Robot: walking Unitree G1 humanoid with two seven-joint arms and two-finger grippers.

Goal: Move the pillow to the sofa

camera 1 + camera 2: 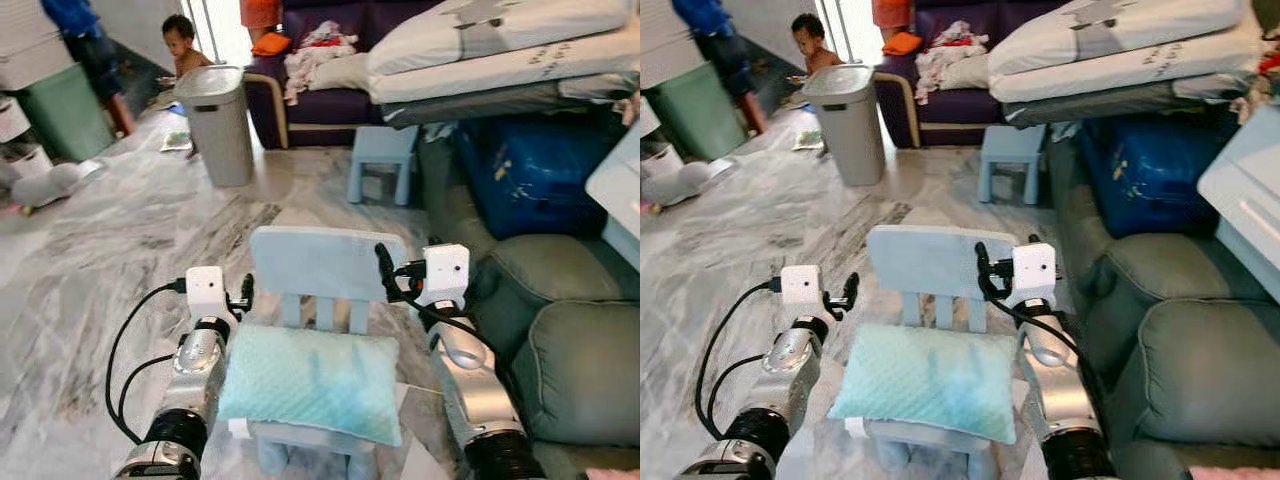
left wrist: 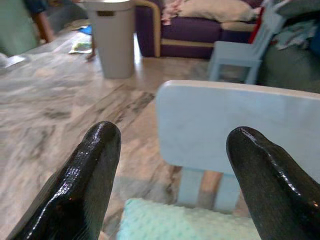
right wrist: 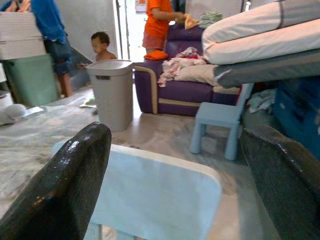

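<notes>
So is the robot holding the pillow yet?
No. The left tool and right tool are both open, one on each side of the pillow, which lies on the chair.

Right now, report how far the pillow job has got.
Done: both arms are lined up on either side of the pillow, left gripper and right gripper open. In hand: nothing is gripped; the pillow lies on the small blue chair. Left: grasp it, lift it, and carry it to the green sofa on the robot's right.
</notes>
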